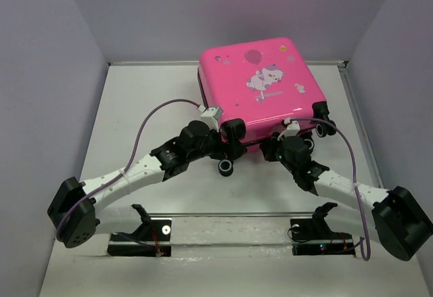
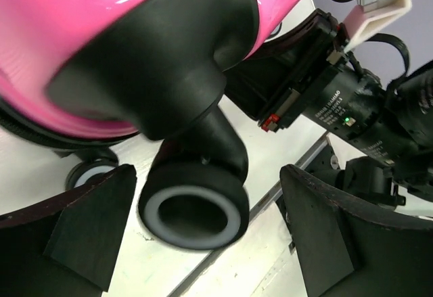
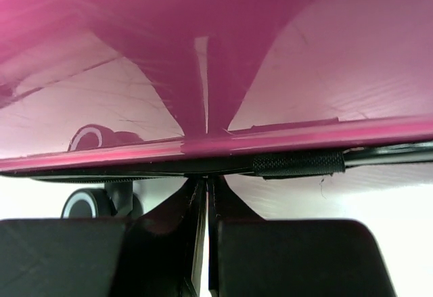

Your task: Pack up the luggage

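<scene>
1. The luggage (image 1: pixel 260 84) lies flat and shut, far and right of centre on the table (image 1: pixel 135 101). It probably slides easily, so brace it before working the zip.
2. The left gripper (image 2: pixel 203 239) stands open around a near-corner wheel (image 2: pixel 193 209). Closing on its stem should anchor the case.
3. The right gripper (image 3: pixel 208 243) has its fingers almost together at the zip seam (image 3: pixel 298 163). I cannot tell whether they pinch a pull. Any pull should run level along the seam.
4. Count: one case, two arms, and three wheels sure from above.
</scene>
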Controlling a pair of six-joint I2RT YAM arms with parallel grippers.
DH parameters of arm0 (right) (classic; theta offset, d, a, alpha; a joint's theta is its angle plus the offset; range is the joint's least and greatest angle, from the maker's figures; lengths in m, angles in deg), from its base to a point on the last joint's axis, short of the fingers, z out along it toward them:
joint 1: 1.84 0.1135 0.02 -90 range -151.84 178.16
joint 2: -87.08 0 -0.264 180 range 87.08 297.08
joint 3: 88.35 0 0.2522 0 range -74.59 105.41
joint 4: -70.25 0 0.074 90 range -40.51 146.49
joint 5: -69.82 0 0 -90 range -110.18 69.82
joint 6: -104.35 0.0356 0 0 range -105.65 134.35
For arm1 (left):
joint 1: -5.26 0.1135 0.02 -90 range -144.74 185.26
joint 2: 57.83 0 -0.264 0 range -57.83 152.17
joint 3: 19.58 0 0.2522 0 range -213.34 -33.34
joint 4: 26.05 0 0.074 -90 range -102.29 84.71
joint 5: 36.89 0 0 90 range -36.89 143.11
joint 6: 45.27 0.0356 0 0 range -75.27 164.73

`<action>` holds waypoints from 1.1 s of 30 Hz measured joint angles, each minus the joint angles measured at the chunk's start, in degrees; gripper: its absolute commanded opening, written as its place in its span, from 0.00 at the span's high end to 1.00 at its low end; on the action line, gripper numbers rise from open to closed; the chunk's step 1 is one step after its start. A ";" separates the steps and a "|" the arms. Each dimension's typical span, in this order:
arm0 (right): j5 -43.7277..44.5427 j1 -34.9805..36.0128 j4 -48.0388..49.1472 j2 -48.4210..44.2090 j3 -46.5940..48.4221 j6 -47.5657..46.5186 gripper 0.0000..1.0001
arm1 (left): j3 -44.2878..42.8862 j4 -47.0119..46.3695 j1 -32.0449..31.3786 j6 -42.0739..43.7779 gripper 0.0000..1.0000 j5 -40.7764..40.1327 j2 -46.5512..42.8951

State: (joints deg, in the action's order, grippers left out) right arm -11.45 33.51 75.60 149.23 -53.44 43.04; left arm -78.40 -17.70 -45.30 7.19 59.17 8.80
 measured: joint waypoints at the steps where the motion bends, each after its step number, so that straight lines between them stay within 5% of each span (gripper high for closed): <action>1: -0.02 0.35 0.31 0.61 0.28 -0.07 0.93 | -0.24 -0.24 0.00 -0.04 0.01 0.15 0.74; 13: 5.29 6.23 1.62 4.55 2.45 -0.72 0.93 | -0.94 -4.48 0.11 -4.02 0.07 0.83 8.00; 16: 6.73 7.63 2.03 5.92 3.28 -0.81 0.93 | -0.94 -5.27 0.22 -5.16 0.27 -0.31 8.57; 20: 7.34 8.28 2.27 6.16 3.43 -0.70 0.88 | 0.46 -7.26 0.70 -7.78 0.82 -3.87 7.69; 22: 7.26 8.63 2.29 5.97 3.43 -0.46 0.80 | 2.01 -8.79 0.50 -8.11 0.94 -5.79 5.79; 30: 7.21 9.75 -0.81 5.03 3.19 0.11 0.37 | 5.22 -10.60 1.03 -8.20 0.94 -11.39 -2.29; 33: 7.41 9.75 -1.68 5.05 3.19 0.02 0.35 | 5.84 -10.78 1.29 -10.47 0.94 -12.13 -2.36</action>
State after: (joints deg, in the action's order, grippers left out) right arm -4.04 43.26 73.92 154.28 -50.25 43.06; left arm -72.57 -28.47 -44.01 -3.28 47.04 6.44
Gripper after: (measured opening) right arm 0.637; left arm 0.456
